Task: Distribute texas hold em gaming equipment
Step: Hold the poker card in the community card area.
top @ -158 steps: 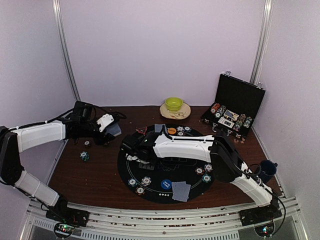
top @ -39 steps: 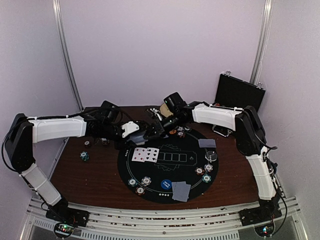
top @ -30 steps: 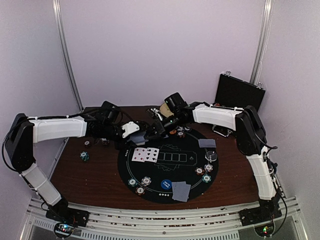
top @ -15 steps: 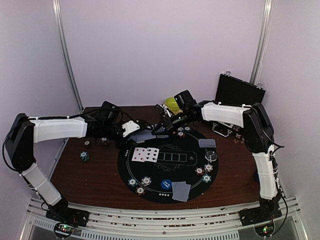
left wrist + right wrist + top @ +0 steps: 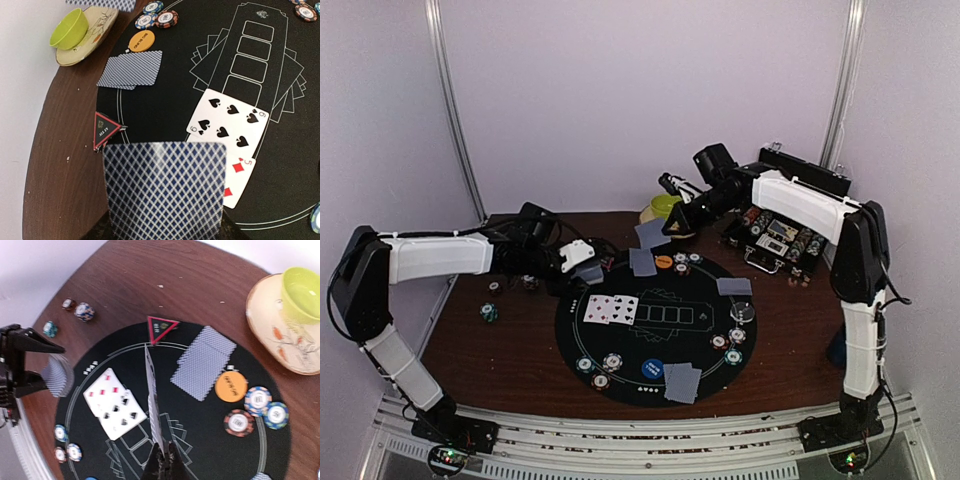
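Note:
My left gripper (image 5: 588, 262) hovers at the black mat's (image 5: 650, 335) left rim, shut on a deck of blue-backed cards (image 5: 165, 190); the deck hides its fingers in the left wrist view. My right gripper (image 5: 678, 224) is raised over the mat's far edge near the green bowl (image 5: 667, 207), shut on a single card (image 5: 651, 235), seen edge-on (image 5: 154, 405) in its wrist view. A six of spades (image 5: 227, 120) and a five of diamonds (image 5: 240, 175) lie face up. Face-down cards (image 5: 132, 70), an orange disc (image 5: 141, 40) and the red triangle marker (image 5: 105, 131) lie at the far rim.
An open chip case (image 5: 790, 235) stands at the back right. More face-down cards (image 5: 682, 381) (image 5: 733, 286), a blue disc (image 5: 653, 368), a clear disc (image 5: 743, 311) and chips (image 5: 600, 368) sit around the mat. Loose chips (image 5: 490, 312) lie on the wood at left.
My right gripper has drawn a card away from the deck and risen back and to the right, toward the bowl. The left arm has held still with the deck.

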Robot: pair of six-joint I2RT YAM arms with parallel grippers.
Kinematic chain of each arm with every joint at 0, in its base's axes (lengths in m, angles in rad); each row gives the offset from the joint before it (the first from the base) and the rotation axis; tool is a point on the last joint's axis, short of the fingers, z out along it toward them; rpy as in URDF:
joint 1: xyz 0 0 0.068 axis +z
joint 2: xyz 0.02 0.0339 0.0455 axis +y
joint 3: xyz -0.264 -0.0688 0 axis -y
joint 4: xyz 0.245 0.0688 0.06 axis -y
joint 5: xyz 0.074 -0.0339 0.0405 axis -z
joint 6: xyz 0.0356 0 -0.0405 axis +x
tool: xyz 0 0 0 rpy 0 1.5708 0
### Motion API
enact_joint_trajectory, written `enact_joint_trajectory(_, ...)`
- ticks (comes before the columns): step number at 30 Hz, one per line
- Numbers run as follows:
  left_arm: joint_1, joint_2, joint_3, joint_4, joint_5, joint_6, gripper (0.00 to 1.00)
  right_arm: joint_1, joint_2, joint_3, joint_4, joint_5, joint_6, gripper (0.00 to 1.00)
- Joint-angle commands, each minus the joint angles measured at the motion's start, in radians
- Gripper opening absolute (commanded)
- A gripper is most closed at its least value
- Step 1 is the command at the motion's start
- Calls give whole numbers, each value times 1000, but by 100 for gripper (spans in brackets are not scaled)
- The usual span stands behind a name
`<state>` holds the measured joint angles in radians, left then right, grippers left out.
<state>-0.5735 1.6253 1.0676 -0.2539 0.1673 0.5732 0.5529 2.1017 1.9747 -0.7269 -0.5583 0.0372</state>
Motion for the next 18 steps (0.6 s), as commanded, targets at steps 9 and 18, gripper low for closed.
enact_joint_trajectory(9,71,-99,-11,42,9,-14,54,253,-13,-36,-259,892,-269,0)
enact_joint_trajectory(18,107,-162,-37,47,10,-15,54,414,99,-52,-281,1117,-289,0)
